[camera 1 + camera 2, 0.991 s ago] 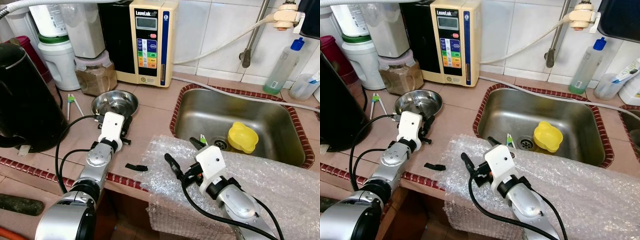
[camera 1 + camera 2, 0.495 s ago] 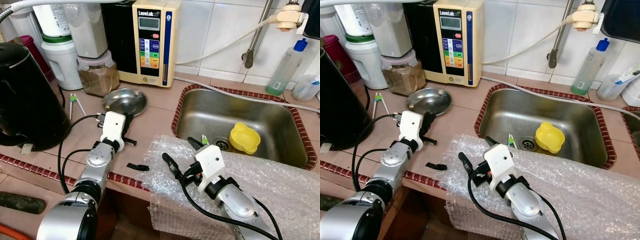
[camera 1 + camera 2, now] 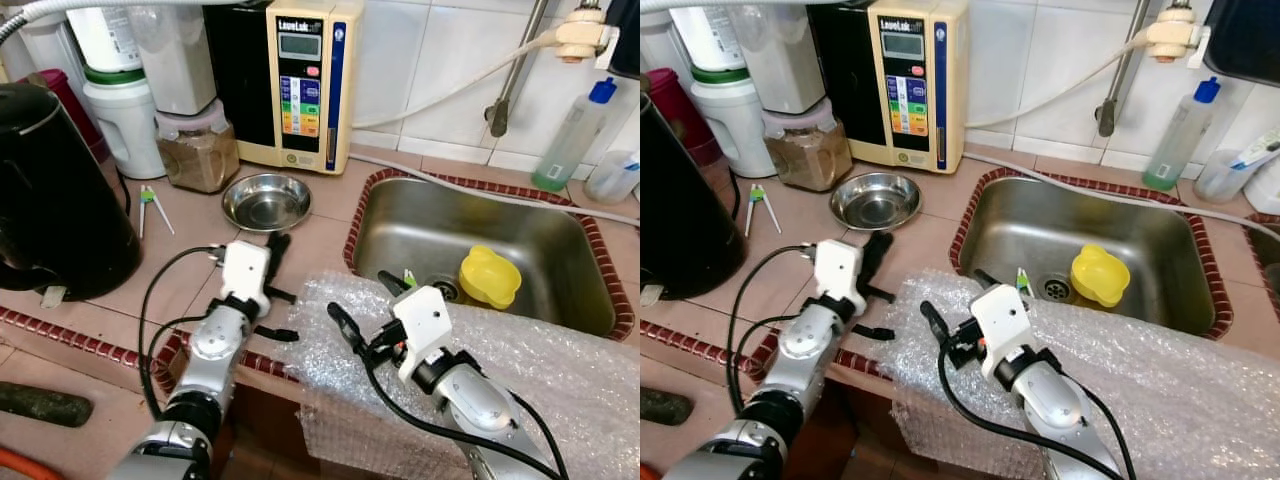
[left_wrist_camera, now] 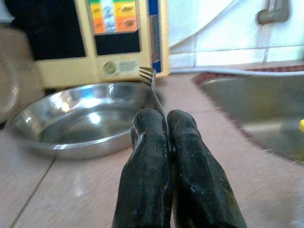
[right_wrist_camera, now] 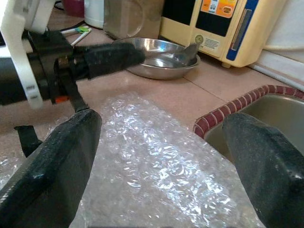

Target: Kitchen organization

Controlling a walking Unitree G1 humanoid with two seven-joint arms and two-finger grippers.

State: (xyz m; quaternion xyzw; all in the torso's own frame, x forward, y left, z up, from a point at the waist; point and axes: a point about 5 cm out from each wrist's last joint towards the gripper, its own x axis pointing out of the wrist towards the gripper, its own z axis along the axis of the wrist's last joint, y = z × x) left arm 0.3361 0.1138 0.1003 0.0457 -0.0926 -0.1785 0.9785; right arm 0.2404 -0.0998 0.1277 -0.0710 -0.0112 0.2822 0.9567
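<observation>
Your left gripper [image 4: 161, 124] is pinched tight on a fork [image 4: 151, 80], tines pointing straight ahead at the steel bowl [image 3: 266, 202]; the bowl sits just beyond its tips; your right gripper [image 3: 362, 315] gapes wide over bubble wrap [image 3: 560, 370], farther off.

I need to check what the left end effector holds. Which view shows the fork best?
The left wrist view: the fork juts from the shut left end effector, tines over the bowl. The right wrist view shows it sideways; the eye views barely show it.
</observation>
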